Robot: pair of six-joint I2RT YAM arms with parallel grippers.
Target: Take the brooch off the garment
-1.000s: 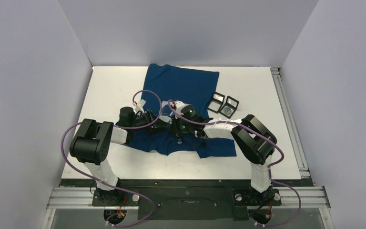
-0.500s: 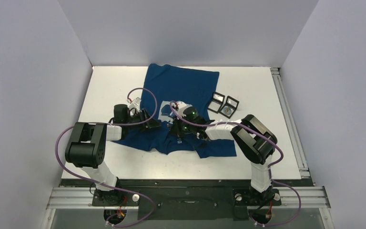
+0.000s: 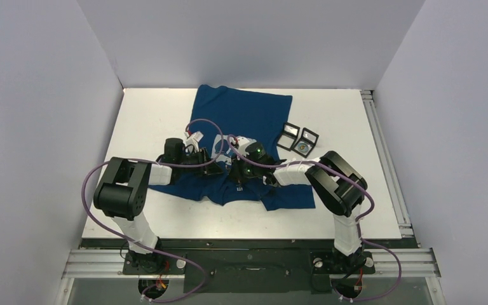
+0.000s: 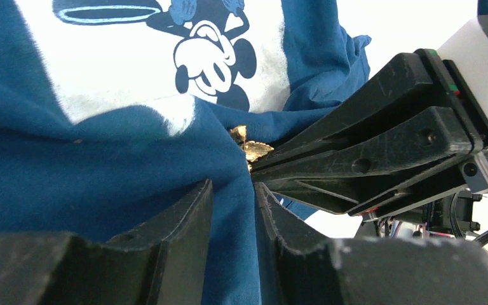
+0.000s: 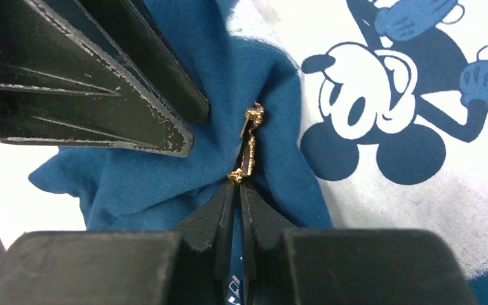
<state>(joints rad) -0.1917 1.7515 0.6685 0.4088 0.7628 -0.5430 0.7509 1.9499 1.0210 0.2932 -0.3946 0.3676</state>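
Observation:
The garment (image 3: 248, 111), a dark blue T-shirt with a pale cartoon-mouse print (image 5: 419, 108), lies on the white table and is bunched up between the two grippers. The small gold brooch (image 5: 251, 143) sits on a raised fold beside the print; it also shows in the left wrist view (image 4: 249, 147). My right gripper (image 5: 237, 185) is shut, its tips pinching the brooch's lower end. My left gripper (image 4: 232, 203) is slightly open over the garment beside the brooch. In the top view the left gripper (image 3: 218, 168) and the right gripper (image 3: 235, 170) nearly touch; the brooch is hidden there.
Two small open black boxes (image 3: 288, 135) (image 3: 305, 142) stand on the table to the right of the shirt. Grey walls close in the table on three sides. A metal rail (image 3: 381, 152) runs along the right edge.
My left gripper, drawn back to the left half a second ago, has moved right again up against the right gripper. The right arm has hardly moved.

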